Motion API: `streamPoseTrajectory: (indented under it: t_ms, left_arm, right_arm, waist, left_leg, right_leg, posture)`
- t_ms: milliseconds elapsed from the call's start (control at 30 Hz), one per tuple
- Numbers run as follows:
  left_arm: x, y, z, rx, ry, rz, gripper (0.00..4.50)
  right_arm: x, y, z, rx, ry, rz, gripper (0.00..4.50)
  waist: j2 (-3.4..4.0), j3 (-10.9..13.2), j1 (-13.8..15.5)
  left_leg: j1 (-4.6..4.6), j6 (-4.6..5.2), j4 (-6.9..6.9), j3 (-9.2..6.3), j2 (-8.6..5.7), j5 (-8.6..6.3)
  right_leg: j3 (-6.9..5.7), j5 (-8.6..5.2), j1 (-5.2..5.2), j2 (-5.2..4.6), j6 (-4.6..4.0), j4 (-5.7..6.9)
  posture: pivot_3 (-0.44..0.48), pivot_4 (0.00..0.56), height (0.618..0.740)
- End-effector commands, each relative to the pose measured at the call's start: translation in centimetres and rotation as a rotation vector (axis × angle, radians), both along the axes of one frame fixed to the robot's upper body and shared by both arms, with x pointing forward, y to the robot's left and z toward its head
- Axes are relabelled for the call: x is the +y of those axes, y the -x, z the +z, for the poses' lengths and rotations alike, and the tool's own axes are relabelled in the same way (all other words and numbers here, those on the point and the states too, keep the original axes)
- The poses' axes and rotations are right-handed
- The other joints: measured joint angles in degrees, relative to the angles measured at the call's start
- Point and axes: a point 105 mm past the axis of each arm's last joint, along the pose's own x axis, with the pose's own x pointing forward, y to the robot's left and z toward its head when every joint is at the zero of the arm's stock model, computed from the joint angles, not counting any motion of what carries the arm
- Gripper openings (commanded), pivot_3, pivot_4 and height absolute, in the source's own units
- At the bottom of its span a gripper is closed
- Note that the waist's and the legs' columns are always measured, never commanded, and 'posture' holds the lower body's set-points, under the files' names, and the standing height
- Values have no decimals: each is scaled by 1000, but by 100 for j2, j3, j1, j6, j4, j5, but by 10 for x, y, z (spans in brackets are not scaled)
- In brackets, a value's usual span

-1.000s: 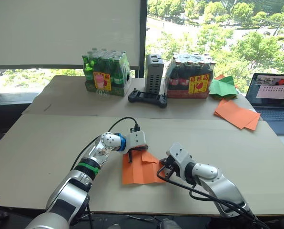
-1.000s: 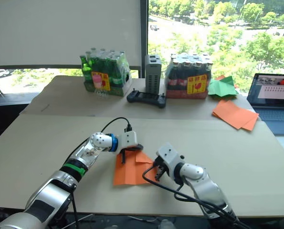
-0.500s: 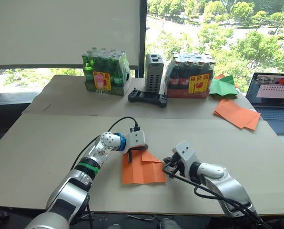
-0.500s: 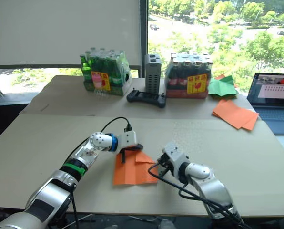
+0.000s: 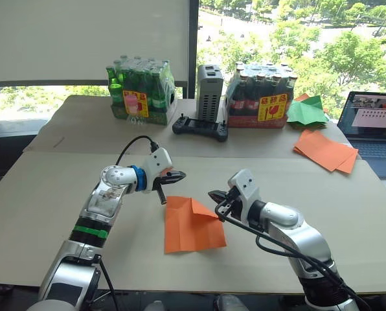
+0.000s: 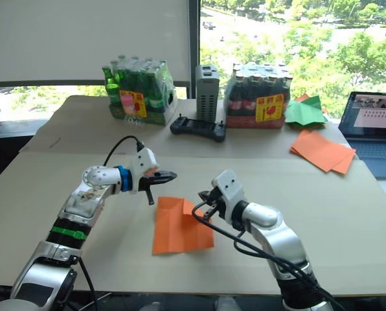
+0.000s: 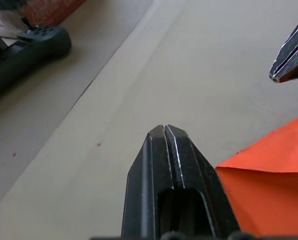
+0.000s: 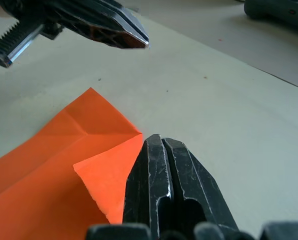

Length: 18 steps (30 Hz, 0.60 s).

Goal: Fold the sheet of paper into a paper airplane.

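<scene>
Between both end effectors, sheet of paper (image 5: 191,224)

Laptop (image 5: 378,134) cut off at picture edge, bottle-pack labels (image 5: 273,109) too small to read

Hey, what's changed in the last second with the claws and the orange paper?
Both claws came up off the sheet of paper: the left claw lifted away from its far corner, and the right claw rose from its right edge. Both are shut and empty. The sheet lies on the table, one corner folded over.
</scene>
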Motion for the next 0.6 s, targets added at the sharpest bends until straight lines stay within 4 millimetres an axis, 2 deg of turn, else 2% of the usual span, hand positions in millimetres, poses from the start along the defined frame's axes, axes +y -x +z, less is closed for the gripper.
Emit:
streamPoseTrajectory:
  t_ms: [33,167,267,367,600]
  left_arm:
    - [23,14,-10,99,53,63,1426]
    - [36,30,-38,252,148,138,2738]
    - [38,33,-48,285,178,184,2738]
    - [22,41,-41,343,308,176,2738]
    - [16,42,-46,358,322,207,2738]
  right_arm:
    - [12,3,5,-48,13,58,0]
    - [21,4,-8,-24,46,101,0]
    - [23,3,-20,-7,86,118,0]
    - [21,-1,-39,36,157,116,0]
    - [16,-6,-49,58,194,92,0]
  waist:
    - [2,1,-5]
    - [4,4,17]
    - [3,4,49]
    - [2,4,50]
    - [2,4,-3]
  left_leg:
    - [1,0,0,0,0,0]
    - [3,0,1,-1,2,0]
    - [2,-3,9,-3,-2,1]
    - [0,-3,26,-2,-8,1]
    - [16,-3,37,-4,-10,1]
  right_leg:
    - [0,0,0,0,0,1]
    - [-1,0,-3,2,-1,12]
    - [-3,1,-2,-1,-1,19]
    - [-2,0,-2,-7,0,34]
    - [-1,1,1,-5,-1,60]
  posture:
    - [0,150,733]
    - [0,150,733]
    - [0,150,733]
    - [0,150,733]
    - [0,150,733]
